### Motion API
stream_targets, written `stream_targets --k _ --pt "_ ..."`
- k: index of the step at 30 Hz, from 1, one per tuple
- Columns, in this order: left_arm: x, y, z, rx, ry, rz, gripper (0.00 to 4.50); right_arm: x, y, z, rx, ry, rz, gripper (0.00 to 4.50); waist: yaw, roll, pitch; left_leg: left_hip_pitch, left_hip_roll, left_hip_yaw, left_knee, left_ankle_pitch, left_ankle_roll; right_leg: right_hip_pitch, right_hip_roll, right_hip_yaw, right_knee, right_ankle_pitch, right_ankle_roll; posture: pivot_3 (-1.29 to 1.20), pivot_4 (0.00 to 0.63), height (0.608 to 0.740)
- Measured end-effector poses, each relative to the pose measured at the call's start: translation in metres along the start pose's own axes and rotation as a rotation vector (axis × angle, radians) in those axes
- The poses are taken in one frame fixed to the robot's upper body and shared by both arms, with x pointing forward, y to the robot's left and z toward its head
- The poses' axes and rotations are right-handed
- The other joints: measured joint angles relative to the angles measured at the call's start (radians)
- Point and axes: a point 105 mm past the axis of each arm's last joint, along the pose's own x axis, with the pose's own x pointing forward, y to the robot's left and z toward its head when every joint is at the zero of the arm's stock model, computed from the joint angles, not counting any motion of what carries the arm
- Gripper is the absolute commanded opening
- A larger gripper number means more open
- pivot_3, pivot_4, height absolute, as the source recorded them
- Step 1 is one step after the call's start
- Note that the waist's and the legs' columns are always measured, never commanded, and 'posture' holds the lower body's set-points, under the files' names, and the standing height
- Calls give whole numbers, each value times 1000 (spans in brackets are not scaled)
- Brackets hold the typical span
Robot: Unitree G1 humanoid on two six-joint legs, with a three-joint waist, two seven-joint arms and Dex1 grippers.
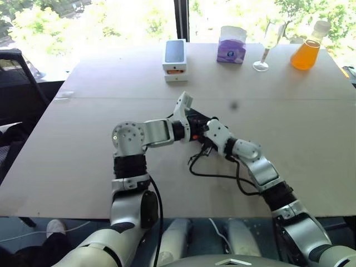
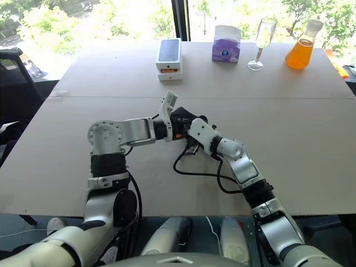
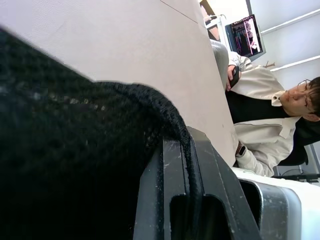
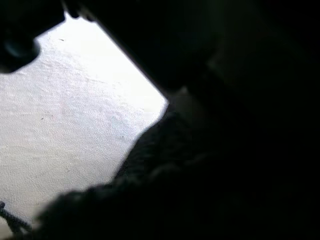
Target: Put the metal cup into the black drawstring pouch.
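The black drawstring pouch (image 1: 198, 121) lies bunched at the middle of the table, between my two grippers. My left gripper (image 1: 192, 131) comes in from the left and is shut on the pouch's edge. In the left wrist view a fold of the black fabric (image 3: 65, 150) runs over one finger (image 3: 200, 200). My right gripper (image 1: 208, 133) meets it from the right and is closing, still slightly open, at the pouch, with dark fabric (image 4: 165, 190) pressed close in the right wrist view. The metal cup is hidden.
A black cable (image 1: 214, 176) loops on the table (image 1: 78, 144) beside my right forearm. Along the far edge stand a white phone box (image 1: 175, 60), a purple tissue box (image 1: 232, 45), a wine glass (image 1: 267, 47) and an orange flask (image 1: 307, 51). A person (image 3: 270, 115) sits nearby.
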Motion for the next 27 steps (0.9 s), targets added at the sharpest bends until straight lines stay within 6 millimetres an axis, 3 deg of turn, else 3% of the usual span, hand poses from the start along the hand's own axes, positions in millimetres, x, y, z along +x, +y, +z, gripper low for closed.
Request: stream_targets --k 10,13,20,27 --pt "1 3 1 6 17 -21 0 -14 -2 2 -6 49 -19 21 1 0 0 0 0 0 -1 0 0 0 0 0 0 0 0 0 150 740" --pt "0 4 9 26 7 -5 0 -19 -5 5 8 49 -35 980 0 0 0 0 0 0 -1 0 0 0 0 0 0 0 0 0 150 740" --pt "-1 11 12 24 -4 13 0 -23 -9 8 -9 50 -39 980 0 0 0 1 0 0 -2 0 0 0 0 0 -1 0 0 0 150 740" --pt "-6 19 15 38 -5 54 0 -42 -7 11 -34 68 -8 980 2 0 0 0 0 0 -4 0 0 0 0 0 -2 0 0 0 150 740"
